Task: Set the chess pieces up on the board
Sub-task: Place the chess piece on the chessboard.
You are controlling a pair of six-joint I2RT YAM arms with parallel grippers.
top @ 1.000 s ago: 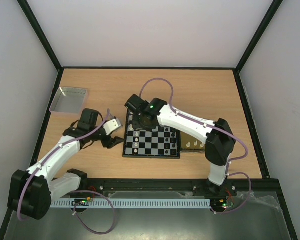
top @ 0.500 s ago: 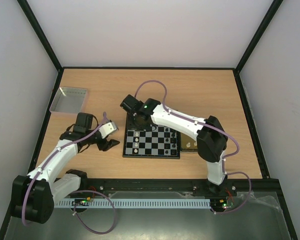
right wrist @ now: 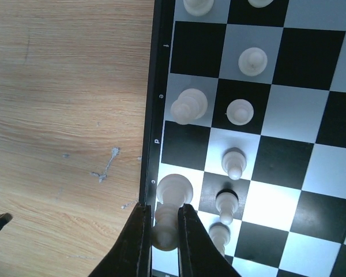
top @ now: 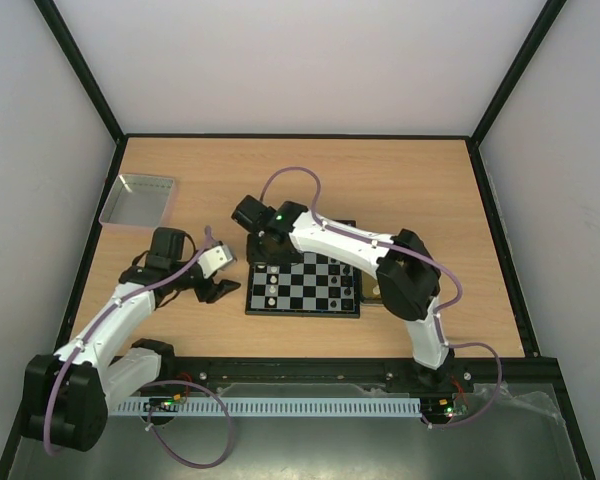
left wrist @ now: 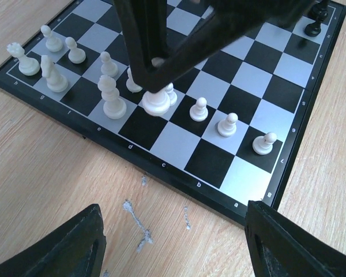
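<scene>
The board (top: pixel 302 311) lies at the table's middle. My right gripper (right wrist: pixel 163 209) is shut on a white chess piece (right wrist: pixel 174 190), base pointing away from the camera, over the square by the letter c at the board's left edge (right wrist: pixel 157 104). From the left wrist, that held piece (left wrist: pixel 157 101) hangs just above the board (left wrist: pixel 174 144), among other white pieces (left wrist: pixel 112 99) standing in two rows. Black pieces (left wrist: pixel 313 26) stand at the far corner. My left gripper (left wrist: pixel 179 245) is open over bare wood just off the board's near edge, holding nothing; from above it (top: pixel 218 278) sits left of the board.
A clear plastic tray (top: pixel 137 199) rests at the back left of the table. A yellow tray (top: pixel 372 292) peeks out beside the board's right edge, mostly under the right arm. Pale scratch marks (left wrist: pixel 135 222) mark the wood by the board.
The right arm has swung left with the white piece, from the board's back toward its left edge. The left gripper has drawn back left from the board and narrowed slightly.
</scene>
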